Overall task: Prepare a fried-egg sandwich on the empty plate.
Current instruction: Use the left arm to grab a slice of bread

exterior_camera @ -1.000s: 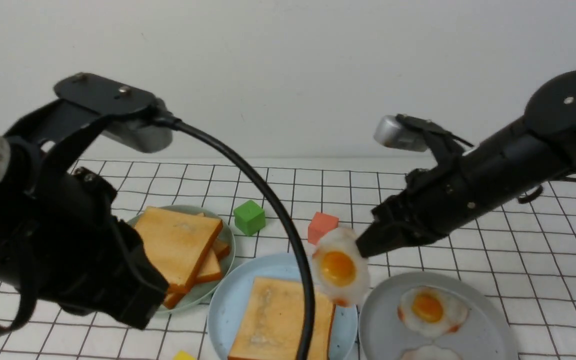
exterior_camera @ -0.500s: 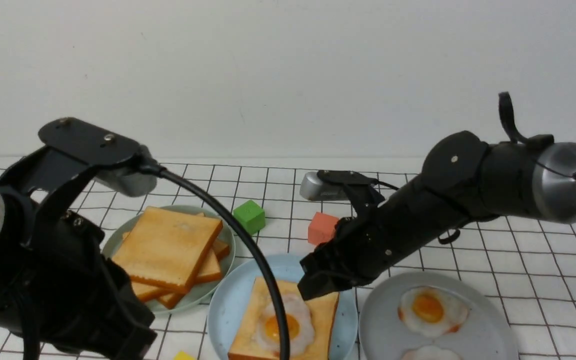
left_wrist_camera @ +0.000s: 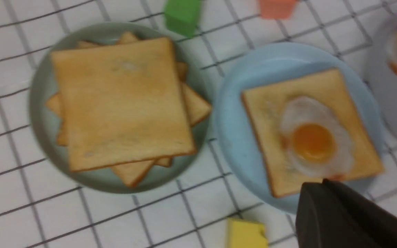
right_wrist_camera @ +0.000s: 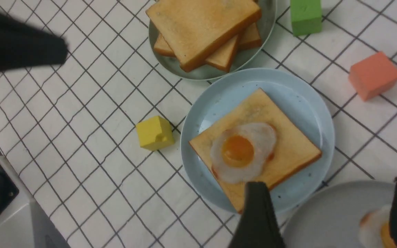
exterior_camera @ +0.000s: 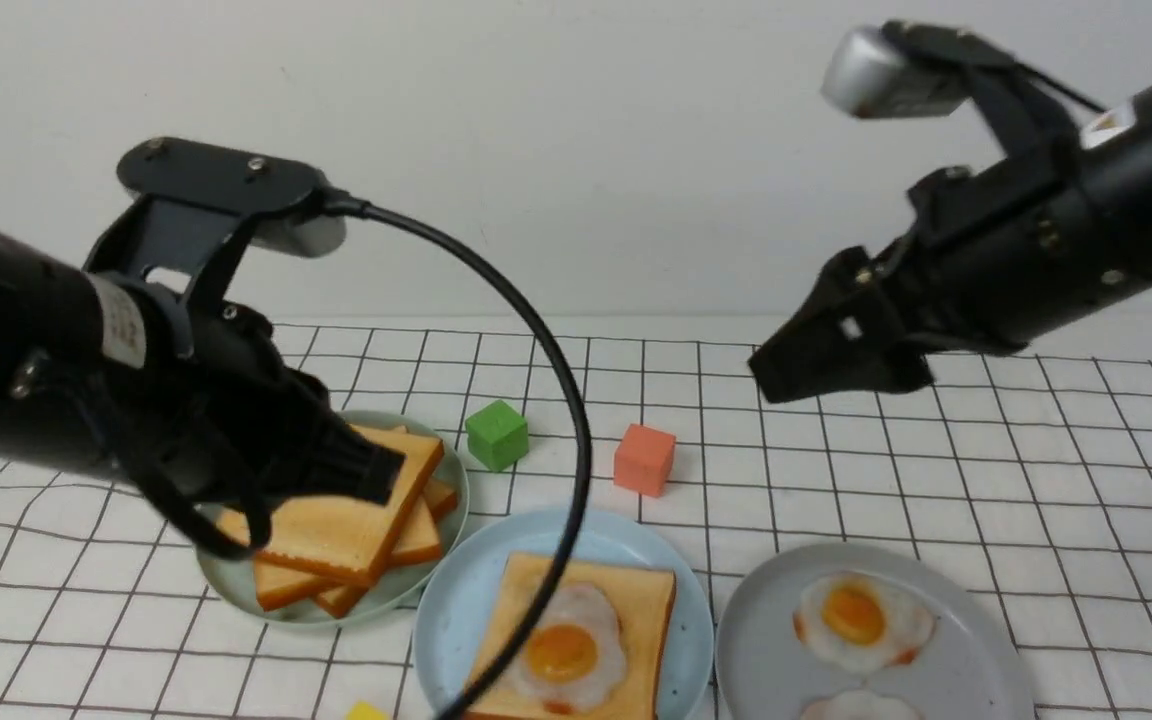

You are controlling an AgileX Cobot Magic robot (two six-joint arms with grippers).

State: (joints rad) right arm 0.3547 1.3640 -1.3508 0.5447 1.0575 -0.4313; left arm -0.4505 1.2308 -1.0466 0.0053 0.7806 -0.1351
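The middle plate point(exterior_camera: 456, 620), pale blue and speckled, holds one toast slice point(exterior_camera: 636, 600) with a fried egg point(exterior_camera: 566, 650) on top. The right wrist view shows the same plate point(right_wrist_camera: 298, 100) and egg point(right_wrist_camera: 241, 151). My right gripper point(exterior_camera: 786, 370) hangs high above the table at the right. It is open, with the fingers point(right_wrist_camera: 257, 213) wide apart and nothing between them. My left gripper point(exterior_camera: 381, 470) is shut and holds nothing. Its tip hangs high up, nearer the front than the skewed toast pile point(exterior_camera: 336, 520). It does not touch the top slice.
The toast pile lies on a greyish-green plate point(exterior_camera: 236, 590). A grey plate point(exterior_camera: 756, 640) at the front right carries more fried eggs point(exterior_camera: 861, 620). A green cube point(exterior_camera: 497, 434), an orange-red cube point(exterior_camera: 644, 459) and a yellow cube point(right_wrist_camera: 154, 132) lie around. The left arm's cable point(exterior_camera: 566, 400) arcs over the blue plate.
The right gripper carried the egg down onto the toast, opened, and rose back up to the right. The left arm swung in toward the toast pile.
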